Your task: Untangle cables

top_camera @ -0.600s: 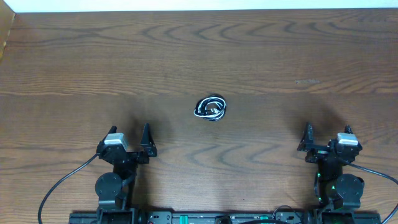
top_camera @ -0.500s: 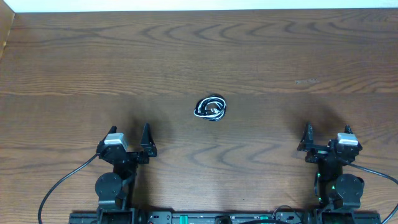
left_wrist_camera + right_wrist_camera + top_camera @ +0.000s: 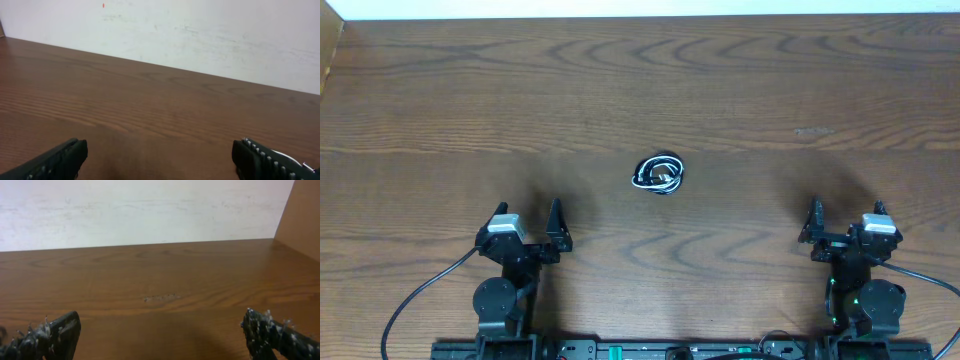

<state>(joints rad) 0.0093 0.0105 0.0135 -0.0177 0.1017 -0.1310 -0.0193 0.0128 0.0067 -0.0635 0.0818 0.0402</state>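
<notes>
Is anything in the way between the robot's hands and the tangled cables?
No, nothing visible is. The cables lie alone on the table. Only bare wood lies between them and the open left gripper and the open right gripper.

You're looking at a lab-style robot bench: a wood-grain table (image 3: 740,90) fills the frame, a scuffed white wall (image 3: 210,35) runs across the top, and arm bases (image 3: 495,298) sit along the bottom edge.

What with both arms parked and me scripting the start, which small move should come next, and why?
Probably reach the left hand forward toward the cables: they lie in a small knot, untouched, nearer it than the right hand; both hands are open and empty.
</notes>
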